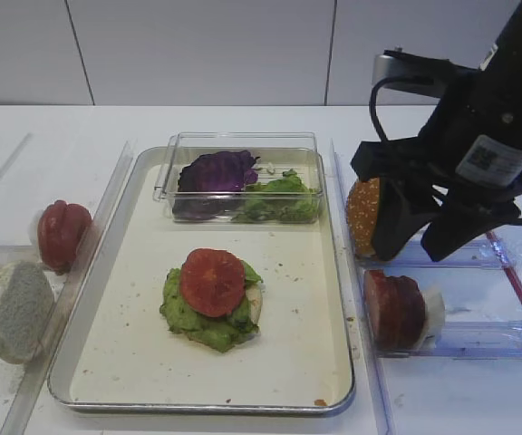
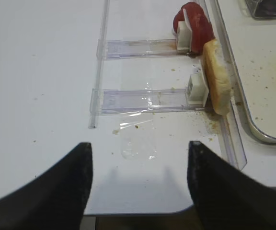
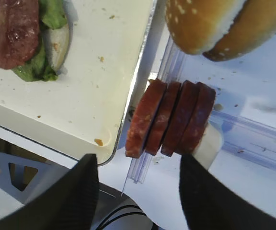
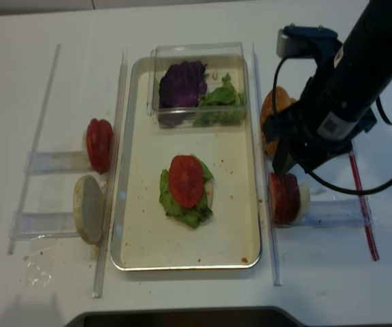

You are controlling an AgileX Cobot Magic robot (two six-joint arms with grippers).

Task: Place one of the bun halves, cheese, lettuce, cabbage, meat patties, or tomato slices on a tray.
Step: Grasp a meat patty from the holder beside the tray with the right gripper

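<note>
The white bench point(image 1: 243, 127) carries everything; the silver tray point(image 1: 338, 272) lies at its middle, cream floor flecked with crumbs; the black right arm point(image 1: 506, 100) reaches in over the bench's right side, wearing a white sticker with a square code too small to read; no other writing is legible. A clear plastic box point(image 1: 243, 143) sits at the tray's far edge, holding the purple cabbage point(image 1: 216, 170) beside green lettuce point(image 1: 284, 199). In the tray's middle a bun half point(image 1: 254, 304) bears lettuce and one tomato slice point(image 1: 212, 281). Right of the tray, meat patties point(image 3: 174, 117) stand on edge in a clear rack; a sesame bun point(image 3: 200, 24) stands just beyond them. The right end effector point(image 3: 138, 191) hangs above the patties, fingers apart, holding nothing. Left of the tray stand more tomato slices point(image 1: 62, 234) and a pale bun half point(image 1: 16, 310); the left end effector point(image 2: 138, 182) is spread, empty, over the bench's near-left edge.
</note>
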